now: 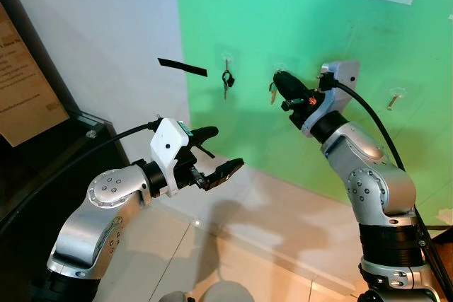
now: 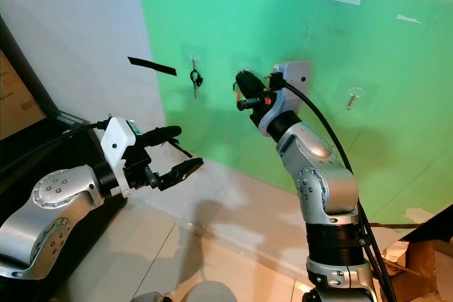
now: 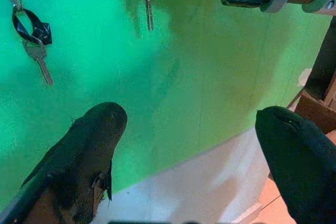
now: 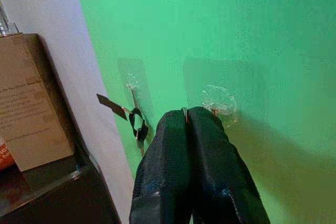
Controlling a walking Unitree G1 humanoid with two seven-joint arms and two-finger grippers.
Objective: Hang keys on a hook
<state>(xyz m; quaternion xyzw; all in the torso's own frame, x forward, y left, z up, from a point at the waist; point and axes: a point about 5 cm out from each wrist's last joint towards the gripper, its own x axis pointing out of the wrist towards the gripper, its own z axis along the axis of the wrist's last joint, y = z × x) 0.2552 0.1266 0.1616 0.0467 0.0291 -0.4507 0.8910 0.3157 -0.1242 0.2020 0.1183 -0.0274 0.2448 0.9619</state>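
Fingers of the right gripper [image 4: 189, 121] were clamped on the keys' ring [image 4: 185, 110] right at the clear hook [image 4: 219, 99] on the green wall, left gripper [image 1: 221, 153] spread wide and idle, so next probably meant slipping the ring over the hook.

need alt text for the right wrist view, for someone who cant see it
The right tool, its two black fingers pressed shut on a thin key ring, is held up to a clear hook on a green wall. A neighbouring hook carries a key on a black loop, next to a brown box.
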